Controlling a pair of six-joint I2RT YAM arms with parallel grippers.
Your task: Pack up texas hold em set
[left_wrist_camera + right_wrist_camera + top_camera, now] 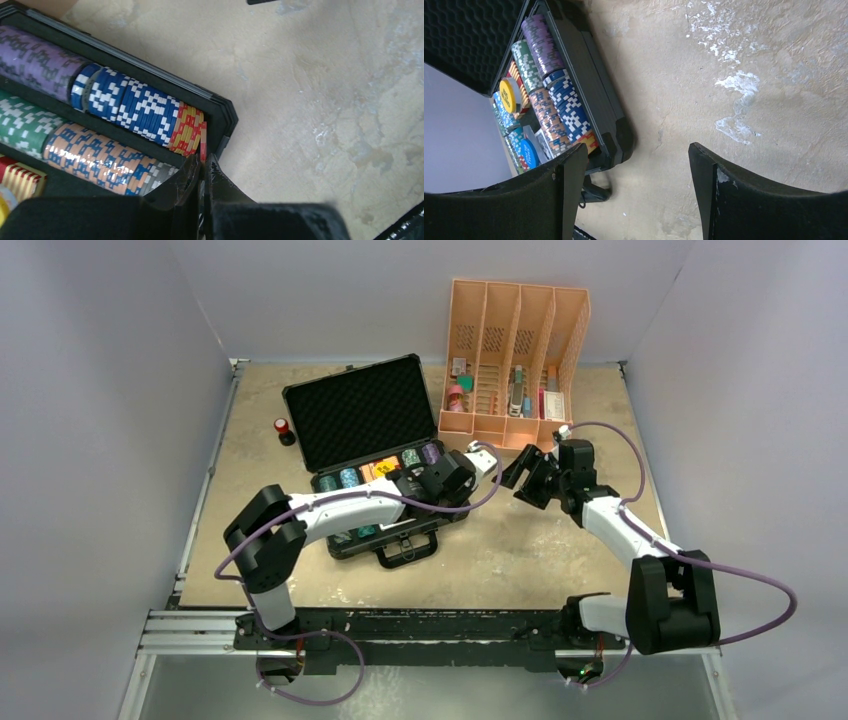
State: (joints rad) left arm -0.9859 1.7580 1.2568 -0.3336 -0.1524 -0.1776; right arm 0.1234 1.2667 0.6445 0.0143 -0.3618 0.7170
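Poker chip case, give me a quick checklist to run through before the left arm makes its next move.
1. Left gripper shut at the end of the blue chip row: ok.
2. Red chip at its fingertips fully seated in that row: cannot tell.
3. Room left in that row: ok, a small gap remains before the case's end wall.
4. Right gripper open, empty, over bare table beside the case: ok.
5. Foam-lined lid standing open: ok.
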